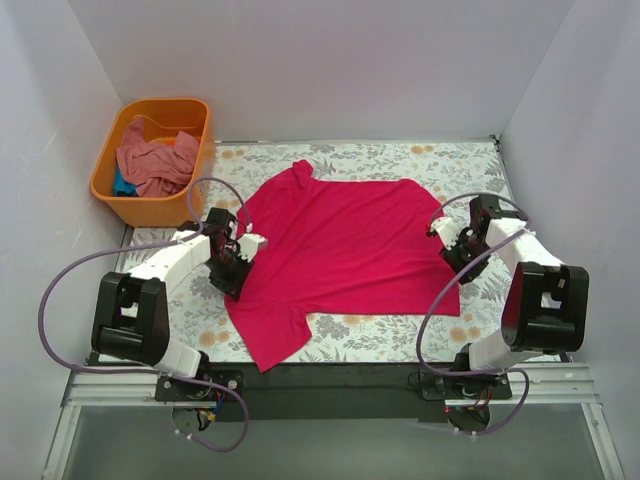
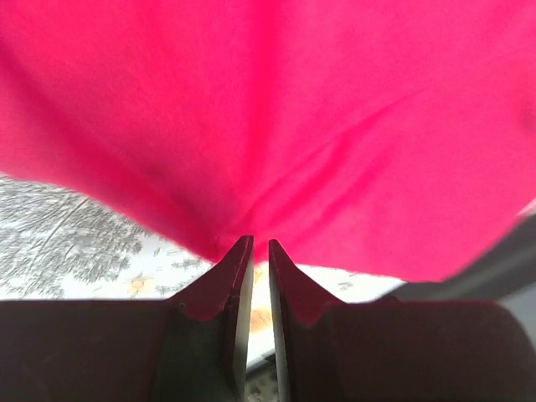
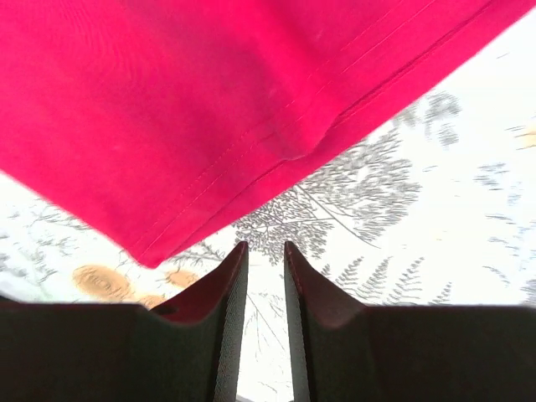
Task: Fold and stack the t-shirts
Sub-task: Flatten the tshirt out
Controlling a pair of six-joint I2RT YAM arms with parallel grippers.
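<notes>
Your left end effector (image 2: 260, 241) is a slit apart and empty, at the edge of the crimson t-shirt (image 2: 276, 109). Your right end effector (image 3: 262, 244) stands a slit apart and empty. The hem (image 3: 219, 177) lies just beyond its tips, not touching. The shirt is spread on the surface (image 1: 455, 160), long axis left to right, sleeve end by your left arm.

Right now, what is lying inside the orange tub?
In the orange tub a crumpled salmon-pink t-shirt lies on top, with a bit of teal-blue cloth showing beside it. The tub's bottom and anything beneath them is covered.
</notes>
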